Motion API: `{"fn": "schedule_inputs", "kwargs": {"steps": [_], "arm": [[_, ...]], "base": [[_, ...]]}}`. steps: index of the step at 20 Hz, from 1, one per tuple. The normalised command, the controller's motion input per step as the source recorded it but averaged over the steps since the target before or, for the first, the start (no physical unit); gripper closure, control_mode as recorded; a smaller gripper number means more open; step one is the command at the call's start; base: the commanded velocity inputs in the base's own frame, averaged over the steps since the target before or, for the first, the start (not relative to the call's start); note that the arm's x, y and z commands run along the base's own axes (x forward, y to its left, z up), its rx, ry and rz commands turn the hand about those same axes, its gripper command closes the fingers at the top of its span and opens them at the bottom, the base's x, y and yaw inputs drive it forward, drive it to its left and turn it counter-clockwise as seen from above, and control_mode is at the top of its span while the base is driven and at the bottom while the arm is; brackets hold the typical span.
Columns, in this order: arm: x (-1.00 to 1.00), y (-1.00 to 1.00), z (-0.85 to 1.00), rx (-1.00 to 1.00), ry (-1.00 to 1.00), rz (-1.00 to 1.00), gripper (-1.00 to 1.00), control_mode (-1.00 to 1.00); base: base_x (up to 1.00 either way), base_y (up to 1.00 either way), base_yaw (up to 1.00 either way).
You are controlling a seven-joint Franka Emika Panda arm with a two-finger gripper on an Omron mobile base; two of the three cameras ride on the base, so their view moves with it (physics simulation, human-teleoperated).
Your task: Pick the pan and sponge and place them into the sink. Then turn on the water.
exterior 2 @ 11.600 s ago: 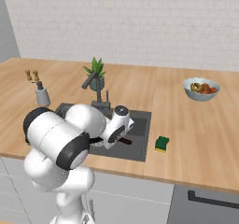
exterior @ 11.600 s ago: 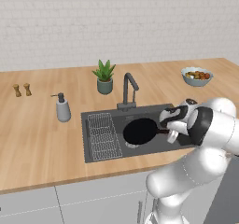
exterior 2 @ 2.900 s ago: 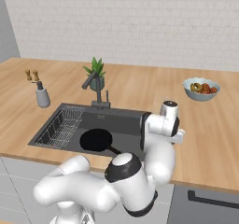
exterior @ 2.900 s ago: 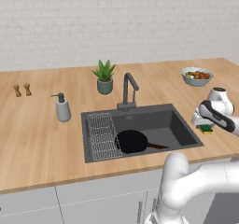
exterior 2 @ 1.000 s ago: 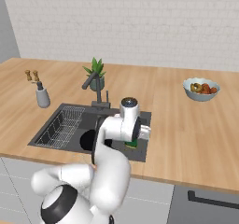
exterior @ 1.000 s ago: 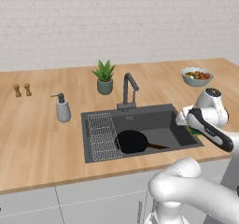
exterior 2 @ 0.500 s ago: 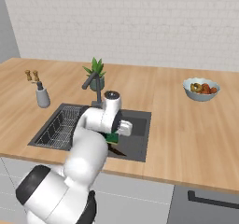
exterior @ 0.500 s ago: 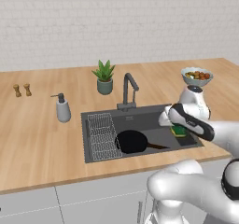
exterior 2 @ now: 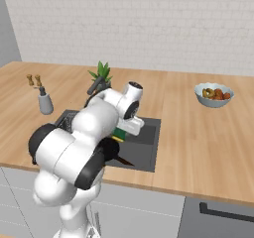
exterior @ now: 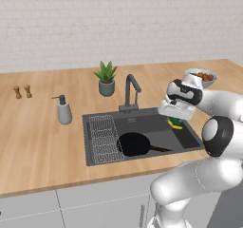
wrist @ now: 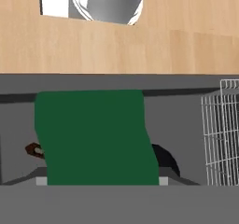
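With the pan (exterior: 134,144) in the sink (exterior: 142,122), the gripper (exterior: 176,122) jaws hold the sponge (wrist: 95,136) over the basin; next, release it, then operate the faucet (exterior: 131,92)

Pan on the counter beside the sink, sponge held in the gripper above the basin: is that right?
Not quite. The pan lies inside the sink, beside the wire rack, as the left base view shows. The gripper does hold the sponge above the basin.

A kitchen: wooden counter (exterior: 38,137), recessed sink (exterior: 152,122), faucet (exterior: 131,91), white-tiled wall (exterior: 95,23).
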Motion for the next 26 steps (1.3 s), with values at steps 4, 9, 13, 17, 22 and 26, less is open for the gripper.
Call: {"fn": "schedule_inputs", "kwargs": {"steps": [4,9,13,17,22,26], "arm": [[0.21,0.05,-0.15,0.21,0.07,-0.07,1.00,-1.00],[0.03,0.02,-0.34,0.22,0.00,-0.09,1.00,-1.00],[0.00,0.14,-0.43,0.17,-0.03,-0.10,1.00,-1.00],[0.15,0.42,-0.24,0.03,-0.01,-0.10,1.00,-1.00],[0.31,0.45,-0.19,0.00,0.05,-0.05,1.00,-1.00],[0.10,0.09,-0.34,0.00,0.01,-0.01,1.00,-1.00]], "base": [[0.00,0.00,0.00],[0.00,0.00,0.00],[0.00,0.00,0.00],[0.00,0.00,0.00],[0.00,0.00,0.00],[0.00,0.00,0.00]]}}
